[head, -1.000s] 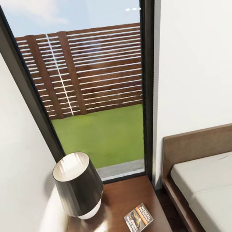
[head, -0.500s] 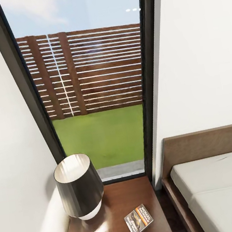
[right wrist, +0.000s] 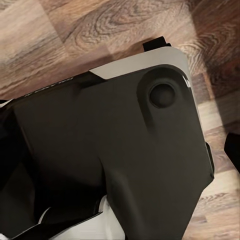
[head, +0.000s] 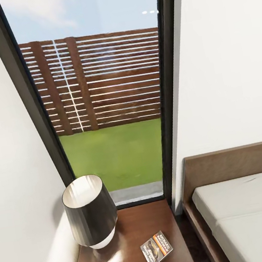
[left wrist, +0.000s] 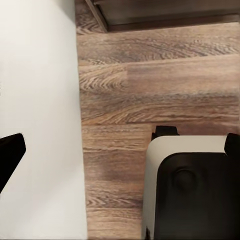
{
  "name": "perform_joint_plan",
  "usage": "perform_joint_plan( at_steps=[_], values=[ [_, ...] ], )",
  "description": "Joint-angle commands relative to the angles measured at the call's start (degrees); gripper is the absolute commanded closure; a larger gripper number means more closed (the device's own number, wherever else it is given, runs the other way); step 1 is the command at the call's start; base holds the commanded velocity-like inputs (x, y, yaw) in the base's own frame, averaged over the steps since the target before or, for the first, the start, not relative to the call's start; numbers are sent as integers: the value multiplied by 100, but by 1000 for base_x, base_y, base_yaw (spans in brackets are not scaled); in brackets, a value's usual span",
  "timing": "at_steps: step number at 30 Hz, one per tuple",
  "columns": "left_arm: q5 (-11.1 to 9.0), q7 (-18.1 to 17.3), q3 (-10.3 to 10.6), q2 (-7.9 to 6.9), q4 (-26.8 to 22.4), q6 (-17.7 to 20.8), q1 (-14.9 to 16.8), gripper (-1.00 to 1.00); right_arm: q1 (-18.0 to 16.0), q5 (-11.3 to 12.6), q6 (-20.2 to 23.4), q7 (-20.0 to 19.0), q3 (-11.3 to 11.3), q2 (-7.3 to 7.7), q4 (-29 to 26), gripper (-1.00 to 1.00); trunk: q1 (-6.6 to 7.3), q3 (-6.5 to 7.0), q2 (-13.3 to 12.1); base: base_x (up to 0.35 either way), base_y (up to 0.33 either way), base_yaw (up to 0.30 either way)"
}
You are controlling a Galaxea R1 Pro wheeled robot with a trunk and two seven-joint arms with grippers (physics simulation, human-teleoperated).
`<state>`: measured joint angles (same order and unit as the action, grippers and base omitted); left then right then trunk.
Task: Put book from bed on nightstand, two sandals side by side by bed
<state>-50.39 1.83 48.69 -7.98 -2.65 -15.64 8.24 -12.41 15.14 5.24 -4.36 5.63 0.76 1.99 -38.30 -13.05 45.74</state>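
Head view: bed [head: 248,214] cut off.

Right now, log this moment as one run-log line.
book: flat on nightstand, beside lamp | bed: mattress part in view bare | book step: done | sandals step: not confirmed

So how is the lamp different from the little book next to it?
The lamp stands upright and tall, while the book lies flat and thin. The lamp has a plain dark shade that is pale inside, with a white base; the book has an orange band, white letters and a picture on its cover. The lamp sits nearer the window, the book nearer the bed. Both rest on the same brown nightstand.
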Motion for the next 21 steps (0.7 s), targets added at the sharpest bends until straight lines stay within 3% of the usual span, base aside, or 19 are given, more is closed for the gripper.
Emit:
perform_joint_plan(
  at_steps=[1, 21],
  values=[
    [-34, 19, 49, -2, -8, -9, 1, -100, -7, 15, 3, -21, 44, 3, 12, -100, 22, 11, -36, 0, 0, 0],
    [-38, 11, 35, 1, -29, -15, -161, -100, -7, 16, 3, -21, 44, 3, 12, -100, 22, 11, -36, 0, 0, 0]
  ],
)
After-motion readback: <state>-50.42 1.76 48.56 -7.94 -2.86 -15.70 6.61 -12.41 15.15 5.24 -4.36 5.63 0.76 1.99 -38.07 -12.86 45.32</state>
